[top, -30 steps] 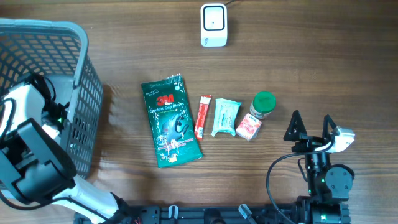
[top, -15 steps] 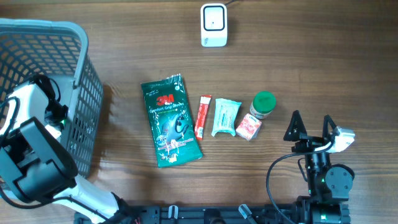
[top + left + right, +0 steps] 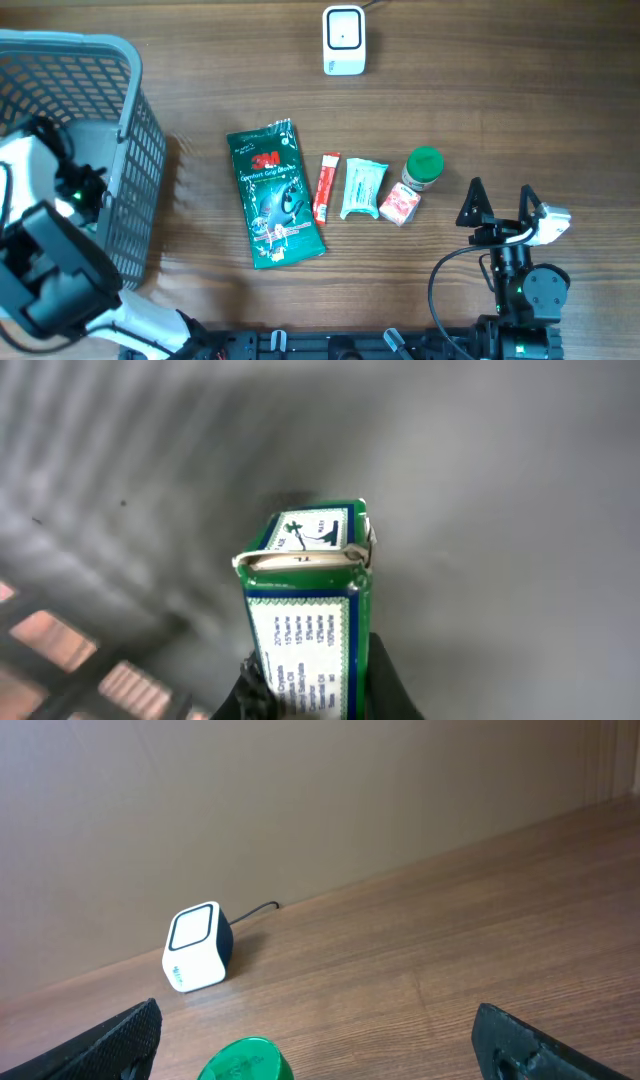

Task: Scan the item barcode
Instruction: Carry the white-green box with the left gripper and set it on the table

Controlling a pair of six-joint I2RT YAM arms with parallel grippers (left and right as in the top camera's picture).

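five small goods lie in a row on the wooden desk (image 3: 520,90) in the overhead view, on the robot's side of the white scanner (image 3: 344,40): a green 3m packet (image 3: 275,195), a red stick sachet (image 3: 327,186), a teal pouch (image 3: 362,188), a red-and-white carton (image 3: 400,205) and a green-lidded bottle (image 3: 423,168). far left of the scanner stands the grey mesh basket (image 3: 130,60), and the left arm (image 3: 45,260) reaches down into it. the right fingers (image 3: 473,203) hover spread wide, right of the scanner and closer to the robot, holding nothing.

in the left wrist view the left fingers (image 3: 385,685) are closed on a green-and-white box (image 3: 305,610), one on each long side. the box is inside the basket, over its grey floor, with the mesh wall (image 3: 60,650) at lower left; whether it touches the floor cannot be told.

in the right wrist view the scanner stands upright on the desk, its cable running off behind. the bottle's green lid shows nearer than the scanner, between the parted right fingers.
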